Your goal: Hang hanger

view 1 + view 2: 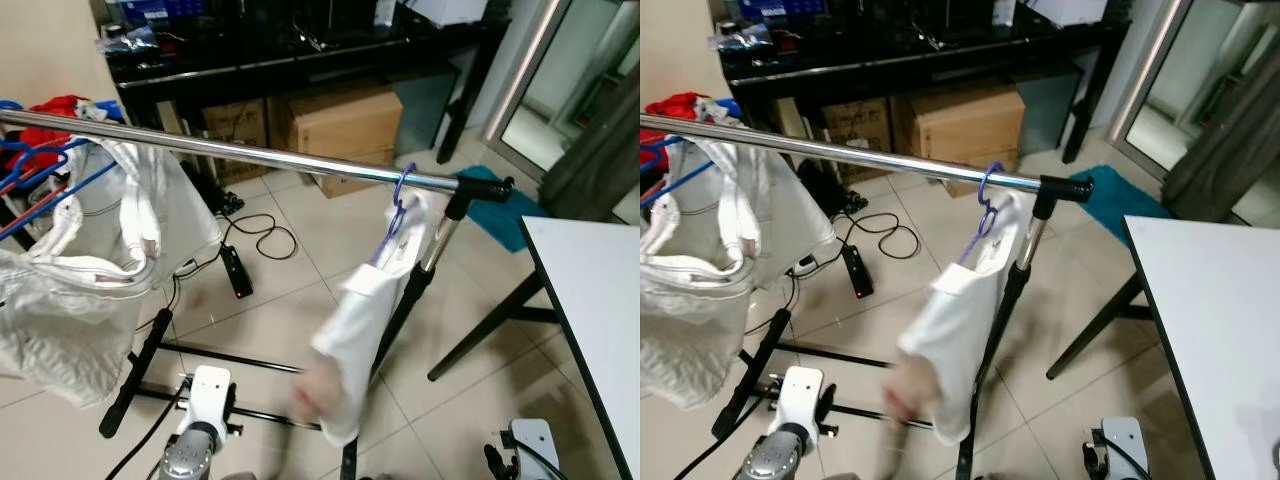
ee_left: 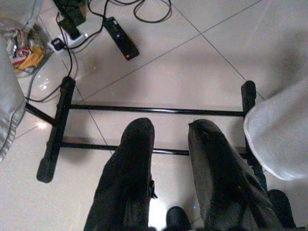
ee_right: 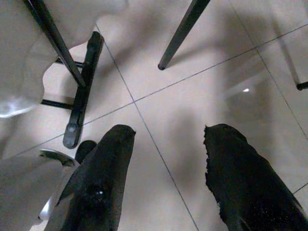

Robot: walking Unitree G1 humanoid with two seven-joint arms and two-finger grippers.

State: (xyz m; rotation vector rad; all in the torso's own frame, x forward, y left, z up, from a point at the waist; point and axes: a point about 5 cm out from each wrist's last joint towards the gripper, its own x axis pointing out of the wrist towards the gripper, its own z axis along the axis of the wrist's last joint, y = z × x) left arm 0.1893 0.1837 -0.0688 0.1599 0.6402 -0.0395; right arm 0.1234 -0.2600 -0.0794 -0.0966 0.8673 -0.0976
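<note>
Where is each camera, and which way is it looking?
Left eye: on the head, looking down at the rail and purple hanger with its white shirt; left arm at the bottom.
Right eye: beside it, same scene; table on the right.
Left wrist: looks along the left gripper at the floor and rack base.
Right wrist: looks along the right gripper at the floor.
Shared: both wrist views show open jaws and the rack's base.

Left gripper (image 2: 171, 132) low, jaws apart — right gripper (image 3: 168, 139) likewise.
</note>
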